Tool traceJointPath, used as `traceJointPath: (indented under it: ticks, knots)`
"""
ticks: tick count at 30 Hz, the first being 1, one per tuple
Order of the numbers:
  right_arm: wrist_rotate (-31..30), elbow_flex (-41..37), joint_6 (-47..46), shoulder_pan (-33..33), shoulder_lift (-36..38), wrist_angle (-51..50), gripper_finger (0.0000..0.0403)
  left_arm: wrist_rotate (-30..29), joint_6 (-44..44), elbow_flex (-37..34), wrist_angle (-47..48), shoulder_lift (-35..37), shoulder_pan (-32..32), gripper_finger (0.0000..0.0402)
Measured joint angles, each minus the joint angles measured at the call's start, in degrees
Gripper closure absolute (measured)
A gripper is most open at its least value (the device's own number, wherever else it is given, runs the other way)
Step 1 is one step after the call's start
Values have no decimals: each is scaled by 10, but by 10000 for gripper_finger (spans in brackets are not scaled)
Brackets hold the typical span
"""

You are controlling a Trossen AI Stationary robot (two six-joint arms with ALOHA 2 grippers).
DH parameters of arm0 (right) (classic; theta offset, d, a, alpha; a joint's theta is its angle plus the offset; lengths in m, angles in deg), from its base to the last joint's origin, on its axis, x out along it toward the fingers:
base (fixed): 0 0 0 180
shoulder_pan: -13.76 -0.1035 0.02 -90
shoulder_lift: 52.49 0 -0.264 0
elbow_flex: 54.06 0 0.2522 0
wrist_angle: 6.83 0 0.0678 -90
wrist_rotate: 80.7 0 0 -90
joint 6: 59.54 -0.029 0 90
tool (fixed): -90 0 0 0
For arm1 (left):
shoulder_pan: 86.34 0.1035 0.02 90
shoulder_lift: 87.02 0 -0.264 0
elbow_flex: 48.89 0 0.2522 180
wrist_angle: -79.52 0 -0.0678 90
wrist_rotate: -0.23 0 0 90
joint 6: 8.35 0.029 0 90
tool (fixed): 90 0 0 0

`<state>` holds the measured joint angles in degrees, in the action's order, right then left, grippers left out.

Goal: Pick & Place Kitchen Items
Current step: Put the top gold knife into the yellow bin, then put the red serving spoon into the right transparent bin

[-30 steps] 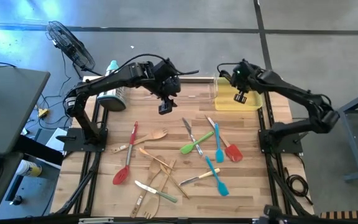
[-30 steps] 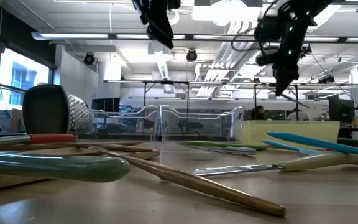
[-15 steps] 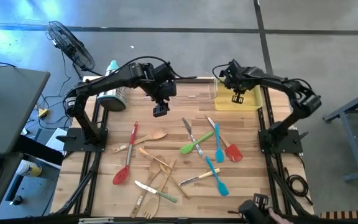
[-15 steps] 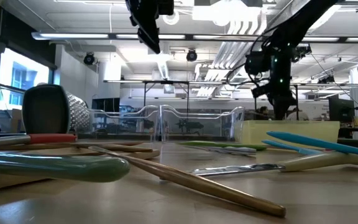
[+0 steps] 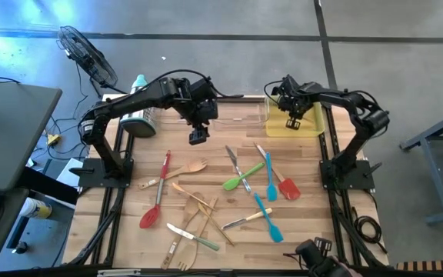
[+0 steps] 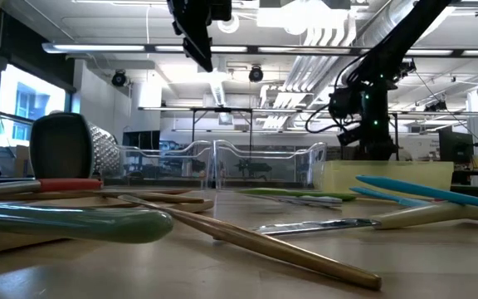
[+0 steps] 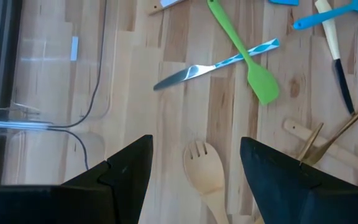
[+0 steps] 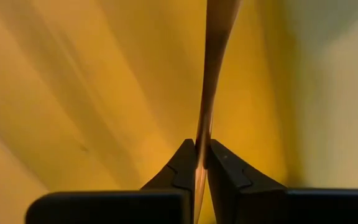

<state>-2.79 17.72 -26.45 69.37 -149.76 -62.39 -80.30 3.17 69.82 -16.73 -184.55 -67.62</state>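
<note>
Right fingers point(image 8: 202, 163) pinched shut on thin wooden utensil point(image 8: 213, 68), long axis running straight out from tips, down inside yellow tray point(image 5: 308, 121) at far right of desk point(image 5: 214, 165); left fingers point(image 7: 194, 163) spread wide, empty, above wooden fork point(image 7: 205, 169) mid-desk.

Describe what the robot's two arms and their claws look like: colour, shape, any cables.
Both arms are black, built of slim jointed segments rising from dark bases at the table's side edges. The left claw has two broad, black, wedge-shaped fingers. The right claw has matching black fingers tapering to thin tips. A dark cable loops beside the right claw in the low view.
</note>
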Motion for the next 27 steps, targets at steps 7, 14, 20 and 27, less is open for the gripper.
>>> traceJointPath:
  ticks: [7,14,20,27]
  knots:
    - [5,0,-26,0,-5,2,379,0,0,0,-5,0,0,163]
    - [7,0,-89,0,-5,1,358,-1,0,0,-11,0,0,163]
    - [15,0,-104,-3,-5,-2,322,-2,0,0,-18,0,0,163]
    - [-103,0,-150,-29,14,3,255,-2,-1,0,-21,0,0,163]
